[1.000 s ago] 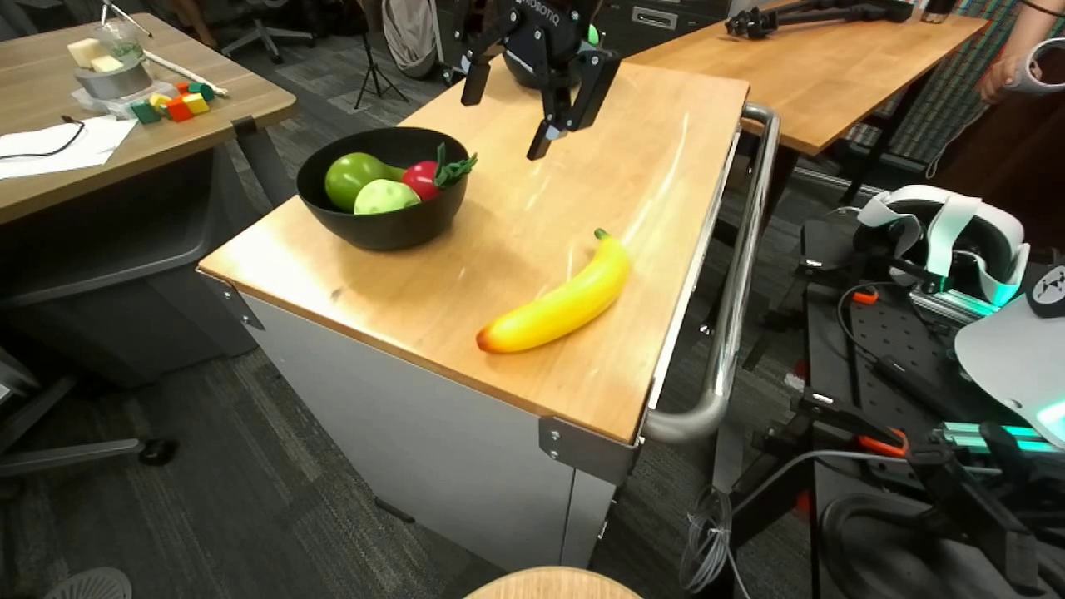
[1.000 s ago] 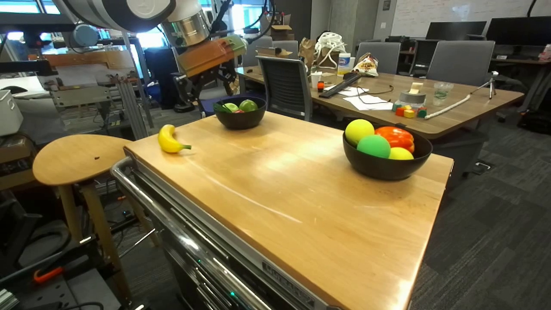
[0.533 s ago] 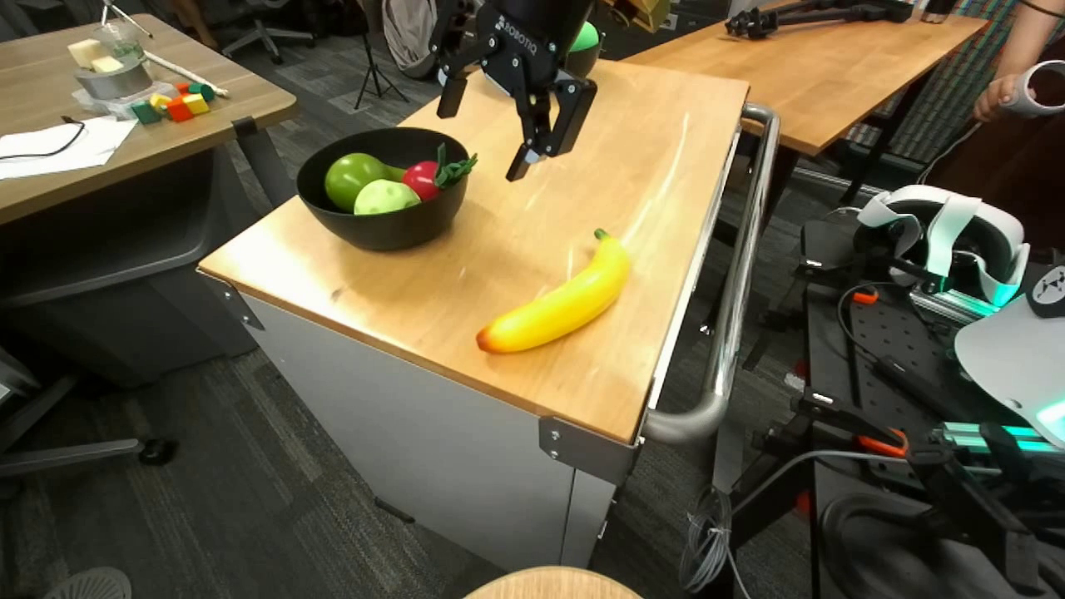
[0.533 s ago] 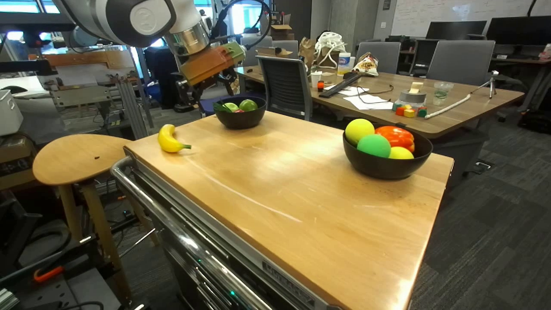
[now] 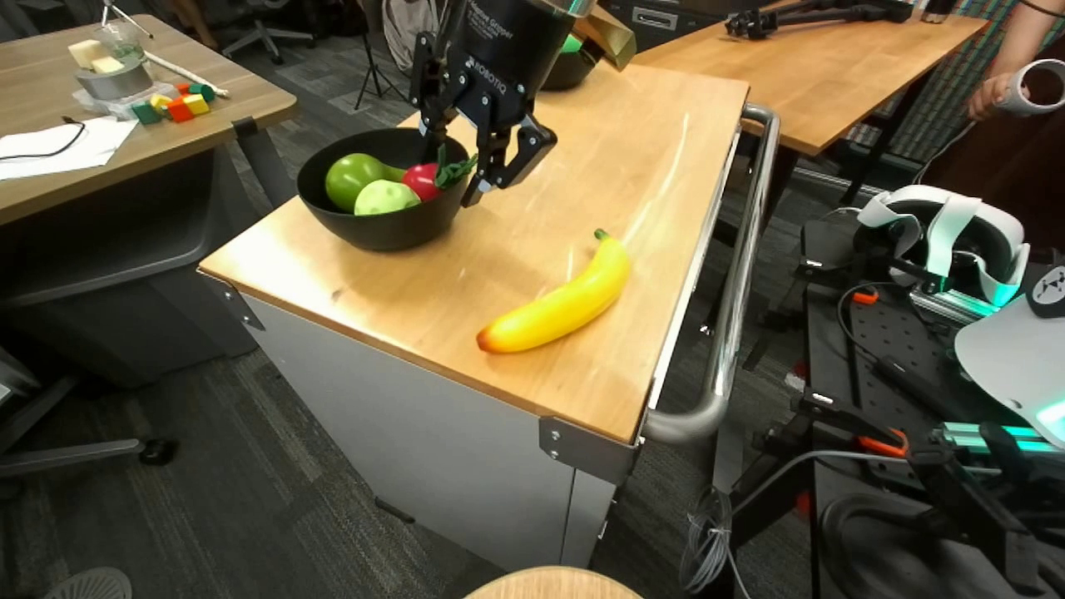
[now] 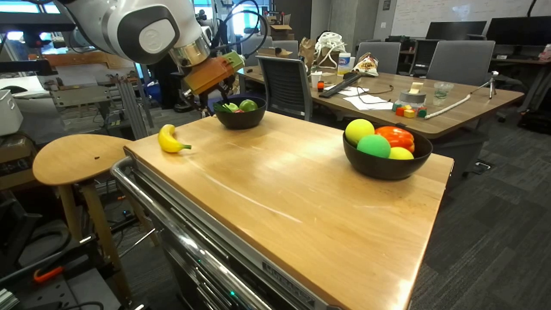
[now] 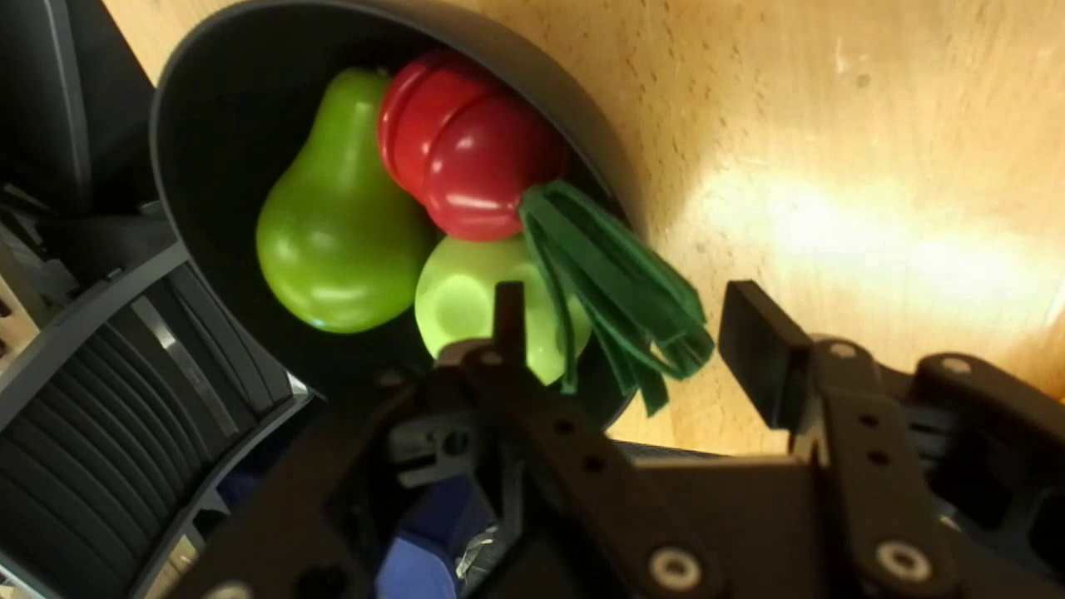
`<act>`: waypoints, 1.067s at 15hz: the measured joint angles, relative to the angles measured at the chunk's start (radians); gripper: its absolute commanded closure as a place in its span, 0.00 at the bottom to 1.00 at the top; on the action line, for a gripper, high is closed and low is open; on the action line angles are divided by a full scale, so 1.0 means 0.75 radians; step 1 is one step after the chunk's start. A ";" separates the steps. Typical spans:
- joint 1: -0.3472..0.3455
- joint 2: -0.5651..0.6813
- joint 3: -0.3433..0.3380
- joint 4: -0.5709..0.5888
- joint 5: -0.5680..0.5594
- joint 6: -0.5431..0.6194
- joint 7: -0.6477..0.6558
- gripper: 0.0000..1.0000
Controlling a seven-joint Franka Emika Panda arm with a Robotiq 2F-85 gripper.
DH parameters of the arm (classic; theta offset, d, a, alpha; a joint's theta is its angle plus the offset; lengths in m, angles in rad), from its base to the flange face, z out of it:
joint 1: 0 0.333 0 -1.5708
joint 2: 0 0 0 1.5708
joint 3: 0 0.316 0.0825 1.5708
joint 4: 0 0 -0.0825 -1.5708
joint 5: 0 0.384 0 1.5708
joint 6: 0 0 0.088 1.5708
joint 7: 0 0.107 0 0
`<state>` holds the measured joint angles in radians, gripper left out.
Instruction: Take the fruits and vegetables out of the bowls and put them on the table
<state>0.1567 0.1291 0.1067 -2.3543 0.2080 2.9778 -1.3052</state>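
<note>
A black bowl (image 5: 391, 229) stands on the wooden cart top (image 6: 258, 185). It holds a green pear (image 7: 341, 225), a red vegetable (image 7: 474, 150) with dark green leaves (image 7: 620, 283), and a pale green fruit (image 7: 462, 308). My gripper (image 5: 450, 177) is open at this bowl's rim. In the wrist view the leaves hang over the rim between the spread fingers (image 7: 632, 333), held by neither. A yellow banana (image 5: 557, 304) lies on the cart top. A second black bowl (image 6: 387, 168) holds yellow balls (image 6: 359, 131), a green ball (image 6: 373, 146) and a red-orange pepper (image 6: 396, 137).
A metal handle rail (image 5: 732, 333) runs along one cart edge. A round wooden stool (image 6: 77, 157) stands near the banana's end. A table (image 6: 473, 97) with blocks, tape and papers is behind. A person's hand holding a controller (image 5: 1027, 91) shows at the edge.
My gripper has come down and across to the bowl with the pear, fingers partly closing. The bowls, their contents and the banana have not moved.
</note>
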 measured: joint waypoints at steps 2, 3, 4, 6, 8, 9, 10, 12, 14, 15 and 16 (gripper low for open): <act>0.000 0.012 0.007 0.015 0.007 0.003 -0.002 0.83; 0.000 0.015 0.011 0.022 0.012 0.004 -0.005 0.86; -0.001 0.015 0.014 0.028 0.019 0.004 -0.008 0.88; -0.002 0.015 0.019 0.038 0.028 0.004 -0.014 0.92; -0.004 0.015 0.020 0.048 0.035 0.004 -0.016 0.86; -0.006 0.015 0.021 0.053 0.039 0.004 -0.017 0.85; -0.008 0.015 0.021 0.057 0.044 0.004 -0.021 0.84; -0.014 0.014 0.021 0.062 0.051 0.004 -0.026 0.85; -0.020 0.007 0.024 0.066 0.071 0.004 -0.039 0.85; -0.022 -0.003 0.031 0.068 0.086 0.004 -0.056 0.86; -0.022 -0.019 0.040 0.070 0.104 0.003 -0.072 0.86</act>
<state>0.1403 0.1149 0.1368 -2.3021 0.2863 2.9801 -1.3591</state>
